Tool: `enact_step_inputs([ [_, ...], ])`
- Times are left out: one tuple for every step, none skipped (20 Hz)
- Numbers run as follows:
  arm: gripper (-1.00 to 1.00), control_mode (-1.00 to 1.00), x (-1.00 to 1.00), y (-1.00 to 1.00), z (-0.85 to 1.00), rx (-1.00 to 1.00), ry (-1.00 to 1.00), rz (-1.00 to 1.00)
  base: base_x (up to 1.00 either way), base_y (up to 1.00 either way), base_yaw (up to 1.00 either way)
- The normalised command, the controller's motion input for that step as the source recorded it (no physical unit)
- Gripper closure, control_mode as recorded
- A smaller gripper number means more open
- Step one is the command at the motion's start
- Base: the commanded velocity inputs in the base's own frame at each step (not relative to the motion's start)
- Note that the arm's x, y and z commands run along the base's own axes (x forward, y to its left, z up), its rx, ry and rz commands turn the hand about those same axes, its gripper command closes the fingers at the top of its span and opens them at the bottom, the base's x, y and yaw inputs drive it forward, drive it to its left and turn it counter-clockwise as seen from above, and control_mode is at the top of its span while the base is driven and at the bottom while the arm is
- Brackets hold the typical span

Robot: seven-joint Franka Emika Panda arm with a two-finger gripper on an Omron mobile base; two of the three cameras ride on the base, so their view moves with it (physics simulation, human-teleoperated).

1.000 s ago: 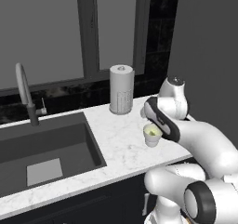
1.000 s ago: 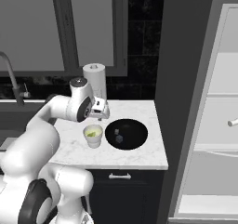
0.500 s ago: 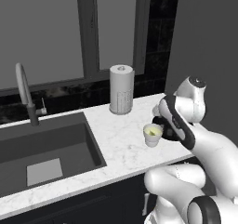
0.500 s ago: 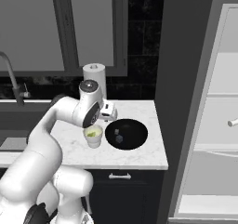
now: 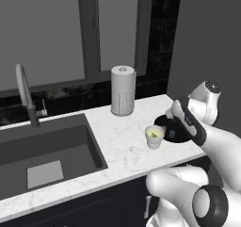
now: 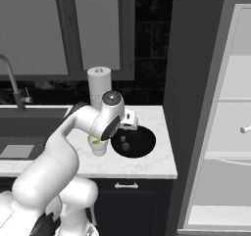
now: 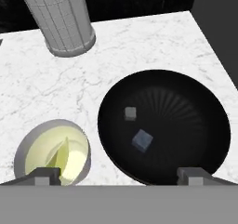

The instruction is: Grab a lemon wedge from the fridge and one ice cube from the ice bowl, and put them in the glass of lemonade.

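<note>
The glass of lemonade is a small whitish cup on the marble counter, and a pale yellow-green lemon wedge lies in its liquid. Just right of it sits the ice bowl, wide and black, with two ice cubes on its floor. My gripper hangs open above the bowl's near rim with nothing between its fingertips. From the side, the gripper is over the bowl, next to the glass. In the left base view my arm covers part of the bowl; the glass stands clear. The fridge stands open to the right.
A tall grey-white perforated cylinder stands at the back of the counter behind the glass. The dark sink and its faucet lie to the left. A small pale piece sticks out over a fridge shelf at the right edge.
My hand has swung right, from above the glass to above the ice bowl, and the arm has stretched further out. The jaws stayed open. Glass and bowl have not moved.
</note>
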Motion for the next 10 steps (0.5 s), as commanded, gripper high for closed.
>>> enact_step_inputs([
  [-1.00,-1.00,0.59,-0.29,-0.10,-0.02,0.12,0.03,0.00,0.00,0.00],
  [-1.00,-1.00,0.59,-0.29,-0.19,-0.02,0.17,0.02,0.00,0.00,0.00],
  [-1.00,-1.00,0.61,-0.25,-0.31,-0.03,0.23,0.03,0.00,0.00,0.00],
  [-1.00,-1.00,0.62,-0.24,-0.30,-0.04,0.30,0.03,0.00,0.00,0.00],
  [-1.00,-1.00,0.61,-0.21,-0.33,-0.03,0.31,0.03,0.00,0.00,0.00],
  [-1.00,-1.00,0.59,-0.15,-0.34,-0.03,0.34,0.04,0.00,0.00,0.00],
  [-1.00,-1.00,0.51,-0.07,-0.35,-0.02,0.36,0.04,0.00,0.00,0.00],
  [-1.00,-1.00,0.31,0.00,-0.26,0.00,0.34,0.04,0.00,0.00,0.00],
  [-1.00,-1.00,0.22,0.00,-0.19,0.00,0.30,0.04,0.00,0.00,0.00],
  [-1.00,-1.00,0.29,0.00,-0.25,0.00,0.24,0.05,0.00,0.00,0.00],
])
